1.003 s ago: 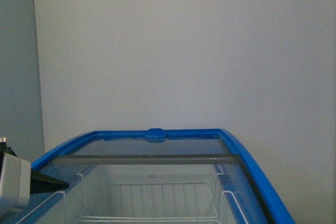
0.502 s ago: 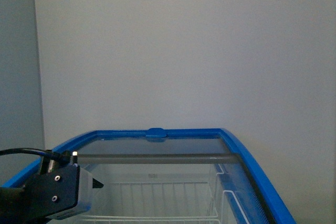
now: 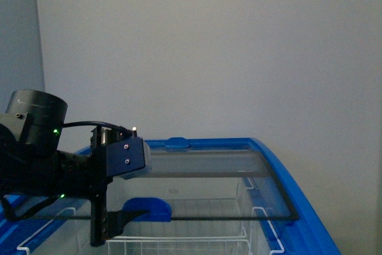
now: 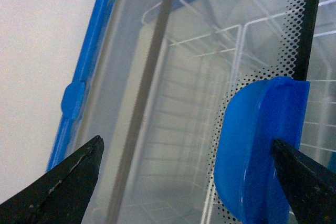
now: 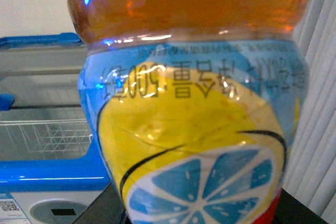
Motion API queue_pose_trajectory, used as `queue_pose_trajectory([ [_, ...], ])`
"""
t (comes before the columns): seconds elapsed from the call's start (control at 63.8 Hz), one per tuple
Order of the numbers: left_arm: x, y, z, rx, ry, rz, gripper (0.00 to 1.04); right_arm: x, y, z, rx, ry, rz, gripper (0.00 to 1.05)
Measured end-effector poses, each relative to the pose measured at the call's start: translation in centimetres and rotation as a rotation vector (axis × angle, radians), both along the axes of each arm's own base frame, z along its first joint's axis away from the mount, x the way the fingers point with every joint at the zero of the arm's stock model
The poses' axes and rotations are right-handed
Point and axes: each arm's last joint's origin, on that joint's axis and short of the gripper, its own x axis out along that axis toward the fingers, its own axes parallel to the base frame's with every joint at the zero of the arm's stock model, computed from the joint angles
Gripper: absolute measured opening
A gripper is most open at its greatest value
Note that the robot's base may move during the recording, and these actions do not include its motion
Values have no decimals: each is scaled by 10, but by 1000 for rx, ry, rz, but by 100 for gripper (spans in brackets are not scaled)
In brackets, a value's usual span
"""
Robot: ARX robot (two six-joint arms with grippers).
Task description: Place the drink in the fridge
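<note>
Drink clamped between right jaws; left jaws apart, straddling blue lid handle of fridge

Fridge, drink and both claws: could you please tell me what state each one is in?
fridge, seemingly open at its near side
sliding glass lid, sitting partway back
blue handle, between the left claw's open fingers, not gripped
left claw, open
right claw, shut on the drink
drink, held, not yet in the fridge
</note>
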Motion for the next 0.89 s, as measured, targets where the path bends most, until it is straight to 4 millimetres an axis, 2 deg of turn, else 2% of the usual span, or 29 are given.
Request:
queue_pose_trajectory([
  [0.141, 32, -7, 16, -47, -89, 77, 97, 0, 0, 0, 0, 0, 0, 37],
  [0.267, 50, -12, 38, -126, -190, 171, 97, 0, 0, 0, 0, 0, 0, 37],
  [0.345, 52, -12, 52, -192, -234, 208, 97, 0, 0, 0, 0, 0, 0, 37],
  [0.439, 50, -8, 69, -364, -249, 308, 97, 0, 0, 0, 0, 0, 0, 37],
  [0.549, 39, 0, 69, -509, -162, 417, 97, 0, 0, 0, 0, 0, 2, 37],
  [0.674, 1, 29, 76, -810, 45, 592, 97, 0, 0, 0, 0, 0, 0, 37],
  [0.737, -19, 38, 80, -889, 107, 624, 97, 0, 0, 0, 0, 0, 0, 37],
  [0.8, -48, 50, 85, -1006, 189, 648, 97, 0, 0, 0, 0, 0, 1, 37],
  [0.815, -60, 54, 85, -1038, 219, 656, 97, 0, 0, 0, 0, 0, 1, 37],
  [0.862, -80, 59, 85, -1068, 264, 662, 97, 0, 0, 0, 0, 0, 1, 37],
  [0.894, -101, 64, 83, -1093, 306, 655, 97, 0, 0, 0, 0, 0, 1, 37],
])
